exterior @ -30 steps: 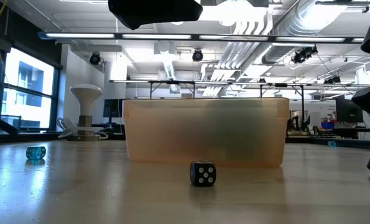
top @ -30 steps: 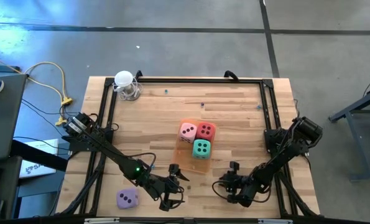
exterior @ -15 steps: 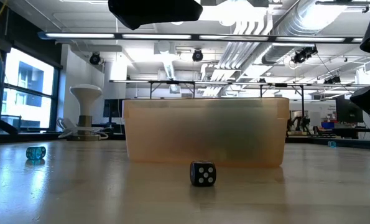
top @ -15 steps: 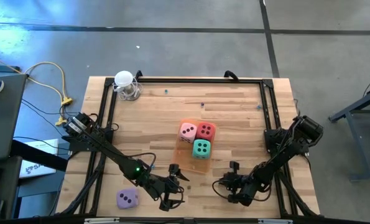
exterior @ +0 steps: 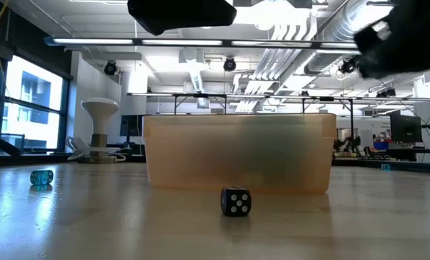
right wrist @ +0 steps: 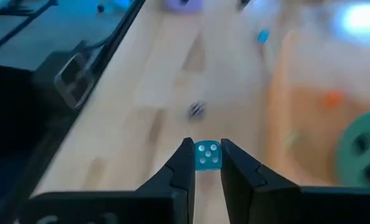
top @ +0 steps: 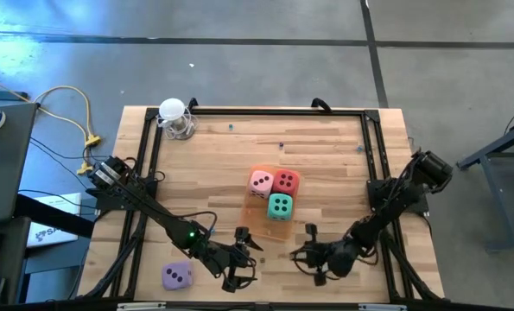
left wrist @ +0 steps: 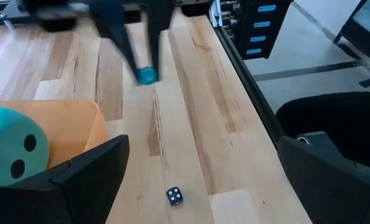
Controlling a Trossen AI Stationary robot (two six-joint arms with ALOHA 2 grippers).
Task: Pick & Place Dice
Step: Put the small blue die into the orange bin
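Observation:
The pink die [top: 261, 182], red die [top: 286, 180] and teal die [top: 280, 206] sit on the orange tray [top: 258, 226]. The lilac die [top: 177, 276] lies on the boards near the table's near-left corner. My right gripper [right wrist: 206, 148] is near the table's near edge, right of the tray, shut on a small translucent blue die [right wrist: 207, 157]. My left gripper [top: 242, 257] stays open between the lilac die and the tray, touching nothing. The left wrist view shows the teal die [left wrist: 13, 146], a small black die [left wrist: 175, 196] and my right gripper [left wrist: 144, 59]. My right gripper pinches the small blue die [right wrist: 207, 158] between its two fingertips [right wrist: 186, 155], on two opposite faces. In the left wrist view the fingers point down at it from above [left wrist: 147, 76]. The die looks lifted off the boards.
A small black die [exterior: 235, 201] lies before the tray [exterior: 236, 152], and another small blue die [exterior: 41, 177] sits farther off. A white stand [top: 175, 117] is at the far-left corner. A black frame [top: 373, 164] rims the table.
My right gripper has risen from the table and shifted toward the table's left, nearer the tray; it shows blurred in the low view, high up instead of down at the boards. The four big dice and my left arm have kept still.

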